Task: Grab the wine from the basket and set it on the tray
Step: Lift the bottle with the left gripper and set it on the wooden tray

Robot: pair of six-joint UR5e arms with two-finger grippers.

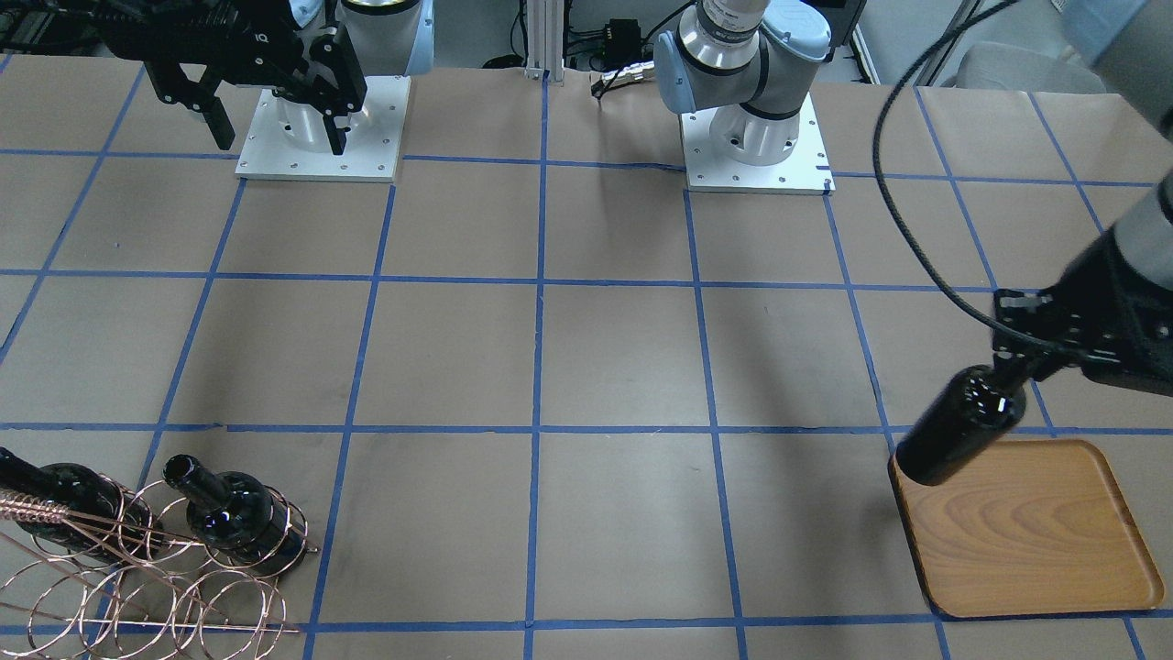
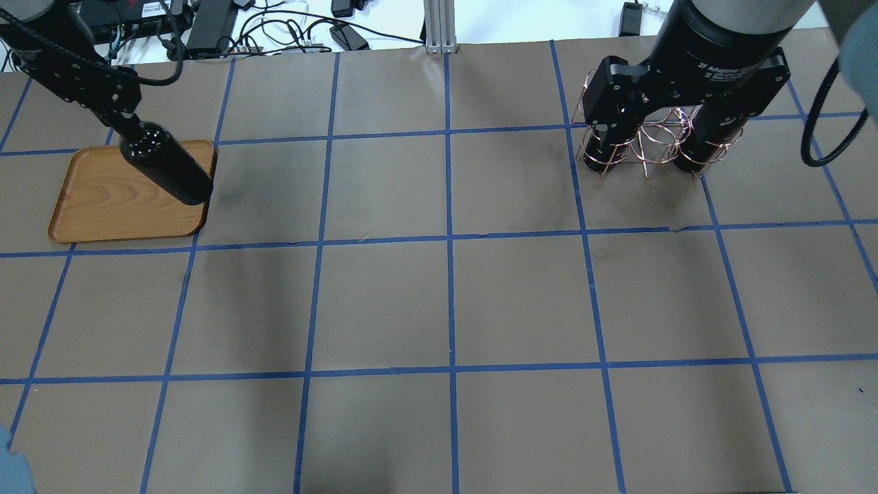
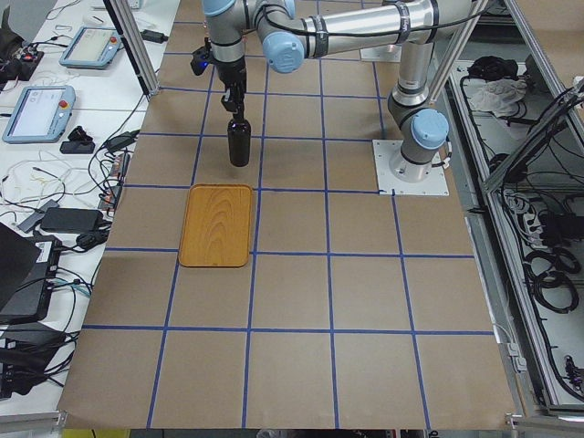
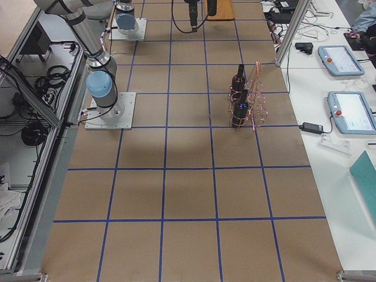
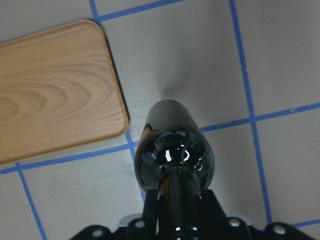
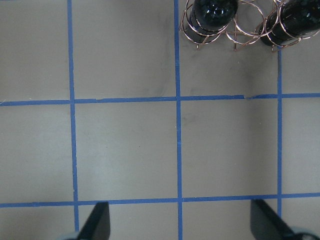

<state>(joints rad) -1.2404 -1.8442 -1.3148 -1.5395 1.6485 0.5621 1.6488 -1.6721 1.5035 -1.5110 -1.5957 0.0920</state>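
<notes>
My left gripper (image 1: 1013, 367) is shut on the neck of a near-black wine bottle (image 1: 962, 426). The bottle hangs base-down in the air, just beside a corner of the wooden tray (image 1: 1035, 541), not touching it. The left wrist view shows the bottle (image 5: 172, 150) off the edge of the tray (image 5: 50, 95). The copper wire basket (image 1: 137, 568) holds two more bottles, one (image 1: 243, 518) and another (image 1: 64, 500). My right gripper (image 1: 279, 133) is open and empty, high above the table near the basket (image 6: 235, 30).
The table is brown paper with a blue tape grid (image 2: 449, 240). Both arm bases stand on white plates (image 1: 321, 147). Cables and electronics lie past the table's far edge (image 2: 206, 27).
</notes>
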